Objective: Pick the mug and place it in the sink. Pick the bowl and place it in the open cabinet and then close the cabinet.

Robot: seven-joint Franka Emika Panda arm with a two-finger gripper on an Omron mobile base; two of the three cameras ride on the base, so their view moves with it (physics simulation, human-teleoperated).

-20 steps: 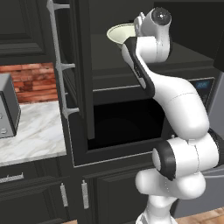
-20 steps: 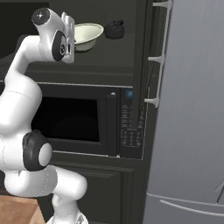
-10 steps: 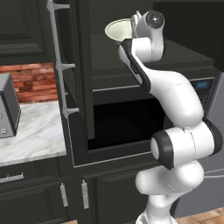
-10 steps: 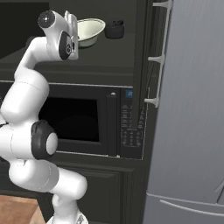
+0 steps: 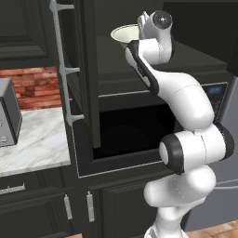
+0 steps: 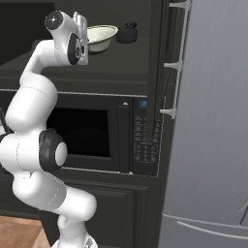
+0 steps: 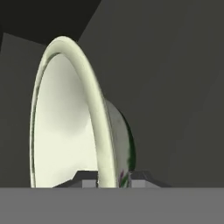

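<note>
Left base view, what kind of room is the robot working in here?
Most likely a kitchen: a built-in microwave, dark cabinets with one tall door open, a marble counter, and a bowl in the gripper.

Cream bowl up in the open dark cabinet

You see the wide, shallow, pale cream-white bowl (image 6: 100, 37) tilted in the gripper inside the tall dark charcoal cabinet (image 5: 88, 79), whose panelled door with its long silver bar handle stands swung open at 9 o'clock of the bowl. In the hand view the bowl's rim runs edge-on, green pattern near its foot.
</note>
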